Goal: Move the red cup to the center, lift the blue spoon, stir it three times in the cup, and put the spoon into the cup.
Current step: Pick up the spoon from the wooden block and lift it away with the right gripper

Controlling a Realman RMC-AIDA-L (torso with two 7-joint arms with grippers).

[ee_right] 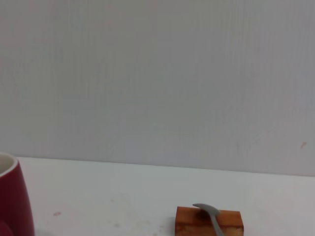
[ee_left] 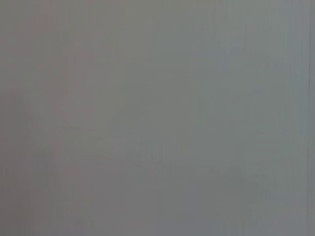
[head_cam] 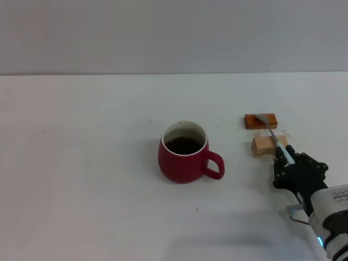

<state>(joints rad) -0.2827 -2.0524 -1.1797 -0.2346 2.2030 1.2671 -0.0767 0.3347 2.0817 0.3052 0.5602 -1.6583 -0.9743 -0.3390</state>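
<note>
The red cup (head_cam: 182,163) stands upright near the middle of the white table, with dark liquid inside and its handle towards the right arm. Its edge also shows in the right wrist view (ee_right: 12,196). The blue spoon (head_cam: 273,136) lies across two blocks, its silver bowl on the orange-brown block (head_cam: 261,120) and its pale handle over the small wooden block (head_cam: 263,145). The spoon's bowl also shows in the right wrist view (ee_right: 210,215). My right gripper (head_cam: 288,160) is low at the end of the spoon's handle. My left gripper is out of view.
The white table (head_cam: 81,163) runs back to a grey wall. The two blocks sit to the right of the cup, with a gap between them and the cup's handle. The left wrist view shows only plain grey.
</note>
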